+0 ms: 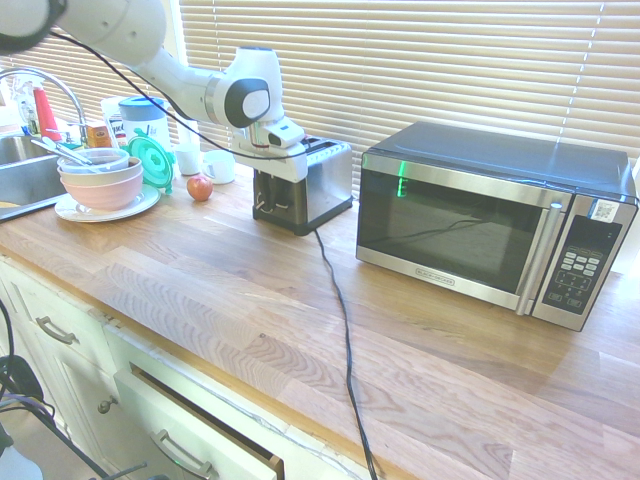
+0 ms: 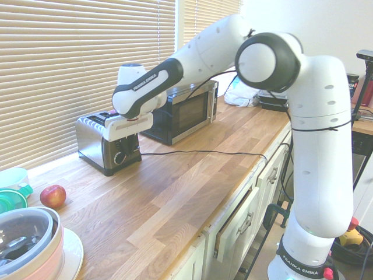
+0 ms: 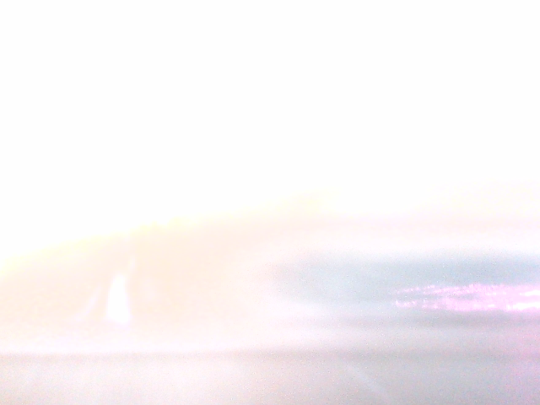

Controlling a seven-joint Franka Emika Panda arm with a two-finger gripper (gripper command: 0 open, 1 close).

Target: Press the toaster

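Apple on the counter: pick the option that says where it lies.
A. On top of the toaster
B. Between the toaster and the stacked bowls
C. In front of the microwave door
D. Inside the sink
B: in the first exterior view the apple sits on the wooden counter, with the toaster on one side and the stacked bowls on the other.

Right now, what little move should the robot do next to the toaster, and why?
Probably push straight down a little more. The tool hangs over the black end panel of the toaster, where the lever sits, and nothing stands between them. Whether the lever is already fully down, the pictures don't show.
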